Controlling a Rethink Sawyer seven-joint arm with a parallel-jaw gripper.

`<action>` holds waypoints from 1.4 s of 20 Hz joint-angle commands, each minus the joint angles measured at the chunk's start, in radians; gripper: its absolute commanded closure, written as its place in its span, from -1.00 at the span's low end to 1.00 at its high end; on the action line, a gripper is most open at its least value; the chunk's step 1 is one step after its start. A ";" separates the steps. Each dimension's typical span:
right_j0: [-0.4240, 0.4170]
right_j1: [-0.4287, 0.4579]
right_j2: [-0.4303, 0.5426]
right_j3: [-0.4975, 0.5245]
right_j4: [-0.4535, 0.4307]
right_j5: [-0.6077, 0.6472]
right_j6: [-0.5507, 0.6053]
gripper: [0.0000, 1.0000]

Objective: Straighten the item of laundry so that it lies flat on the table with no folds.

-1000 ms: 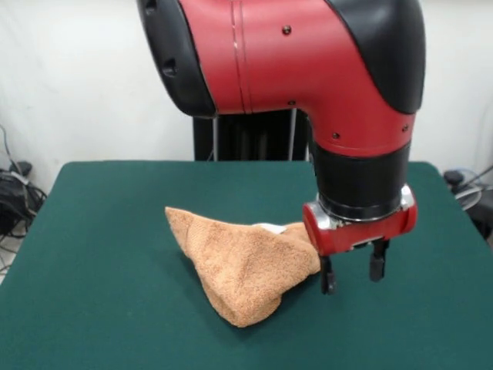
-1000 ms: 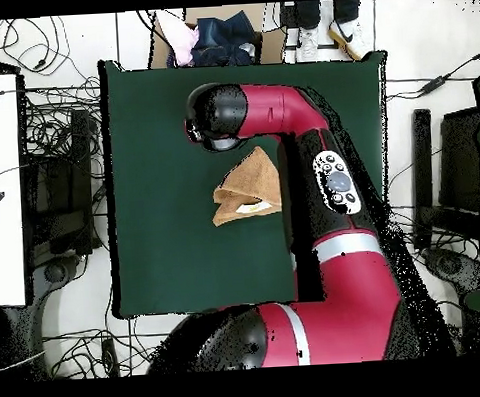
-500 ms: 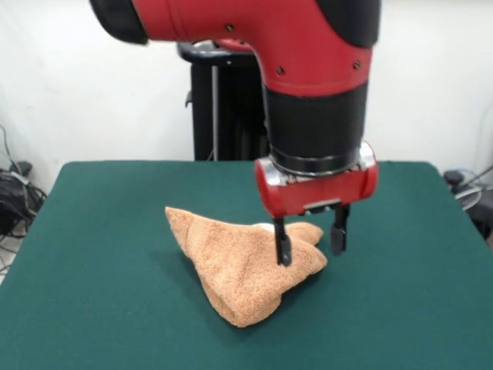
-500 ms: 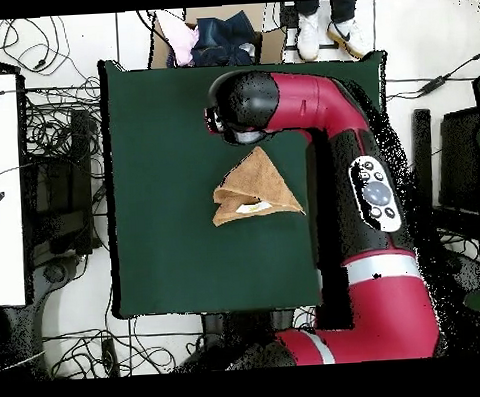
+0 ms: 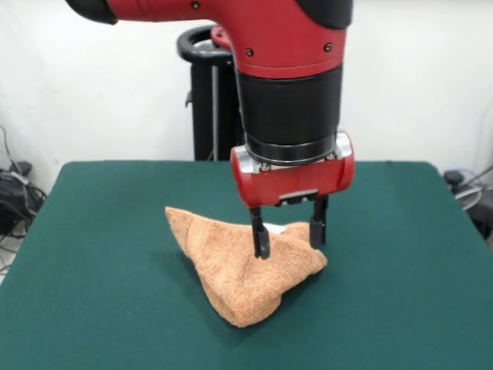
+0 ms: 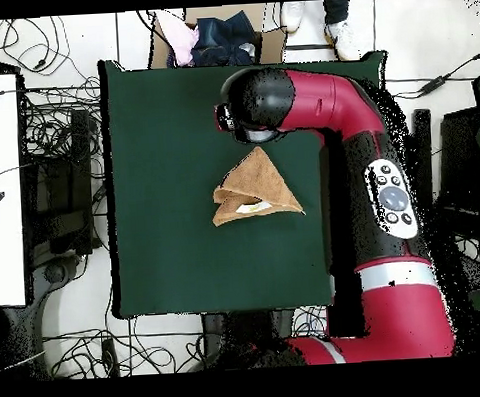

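The orange-tan towel (image 5: 235, 270) lies folded into a bunched triangle on the green table (image 5: 92, 231), a little right of its middle. A small white tag (image 5: 275, 228) shows at the towel's upper right. My gripper (image 5: 288, 237) is open and empty. It hangs well above the table, in the front view with one finger (image 5: 261, 240) in front of the cloth and the other at its right end. In the overhead view the towel (image 6: 254, 189) is a triangle at the table's (image 6: 161, 141) middle. The arm's wrist (image 6: 251, 104) sits over the triangle's tip and hides the gripper.
The robot's black pedestal (image 5: 212, 100) stands behind the table. In the overhead view a box of clothes (image 6: 211, 38) and a person's shoes (image 6: 344, 39) are beyond the table's top edge. Cables (image 6: 51, 146) lie along its left side.
In the front view my gripper has moved left, from beside the towel's right end to in front of its right part, and risen slightly. It stayed open. The towel has not moved.
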 commanded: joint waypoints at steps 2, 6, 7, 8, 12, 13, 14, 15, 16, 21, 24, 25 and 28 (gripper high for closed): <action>-0.023 0.064 0.079 0.169 -0.034 -0.047 -0.113 -1.00; -0.030 0.085 0.088 0.162 -0.040 -0.048 -0.129 -1.00; -0.037 0.082 0.090 0.175 -0.042 -0.054 -0.135 -1.00; -0.041 0.082 0.092 0.181 -0.043 -0.054 -0.137 -1.00; -0.060 0.062 0.095 0.241 -0.047 -0.089 -0.125 -1.00; -0.063 0.057 0.096 0.254 -0.048 -0.096 -0.121 -1.00; -0.065 0.052 0.096 0.266 -0.048 -0.103 -0.114 -1.00; -0.067 0.050 0.097 0.274 -0.049 -0.110 -0.108 -1.00; -0.069 0.048 0.100 0.284 -0.050 -0.119 -0.102 -1.00; -0.079 0.041 0.105 0.325 -0.057 -0.147 -0.076 -1.00; -0.077 0.032 0.102 0.350 -0.054 -0.162 -0.053 -1.00; -0.073 0.029 0.101 0.360 -0.053 -0.172 -0.042 -1.00; -0.067 0.025 0.096 0.374 -0.049 -0.191 -0.020 -1.00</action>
